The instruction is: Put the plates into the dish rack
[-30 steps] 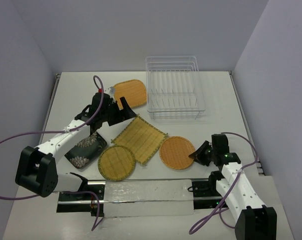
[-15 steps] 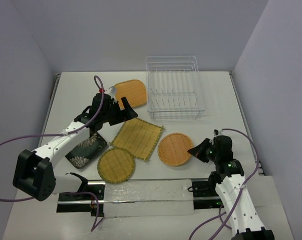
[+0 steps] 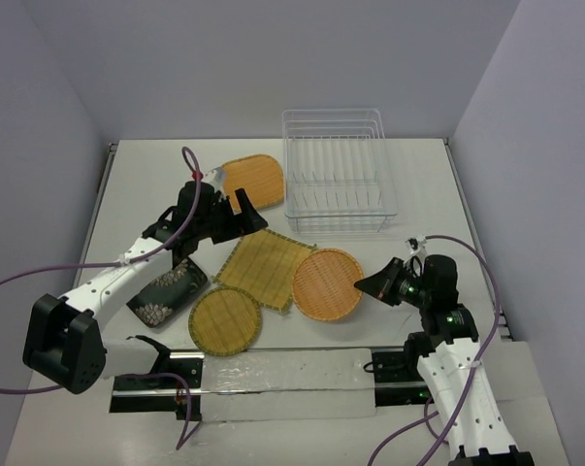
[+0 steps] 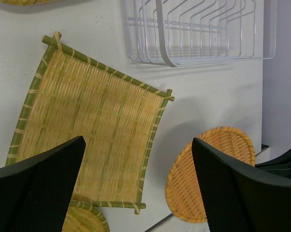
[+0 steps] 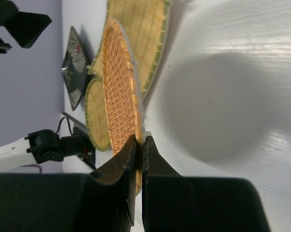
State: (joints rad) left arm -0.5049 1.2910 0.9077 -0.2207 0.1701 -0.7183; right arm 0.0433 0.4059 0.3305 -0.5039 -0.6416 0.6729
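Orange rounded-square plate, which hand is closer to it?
Left. The left hand hovers open beside the orange rounded-square plate; the right hand is far off, shut on the orange round plate.

Evenly, brightly lit from above; soft shadows on the white desk (image 3: 137,184); near fingers (image 5: 121,169) perhaps slightly out of focus.

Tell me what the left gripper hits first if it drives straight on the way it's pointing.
Probably the yellow square plate: it fills the gap ahead of the open left gripper in the wrist view.
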